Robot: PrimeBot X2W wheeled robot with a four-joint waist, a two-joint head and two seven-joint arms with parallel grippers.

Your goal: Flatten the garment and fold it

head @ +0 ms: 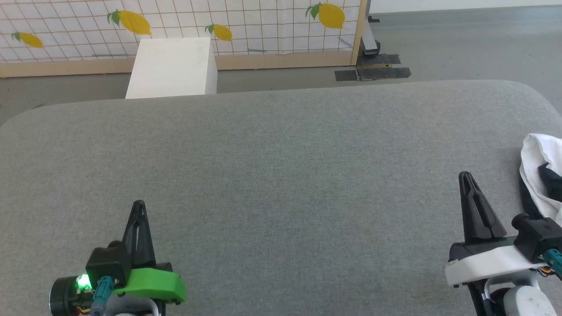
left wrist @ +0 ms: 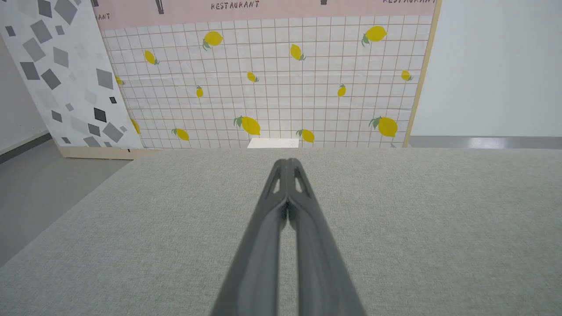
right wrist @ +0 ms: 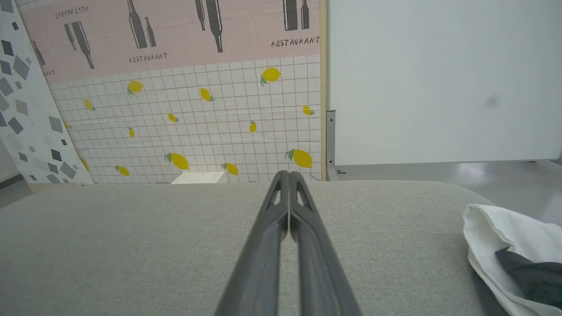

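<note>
My left tool and right tool are clenched empty over the desk; the bunched T-shirt runs up-down at the frame's right edge.

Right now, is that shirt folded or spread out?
Neither: crumpled. The shirt lies bunched at the table's right edge, partly cut off.

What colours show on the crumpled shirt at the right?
White, with a black patch among the folds. The shirt shows best in the right wrist view.
</note>
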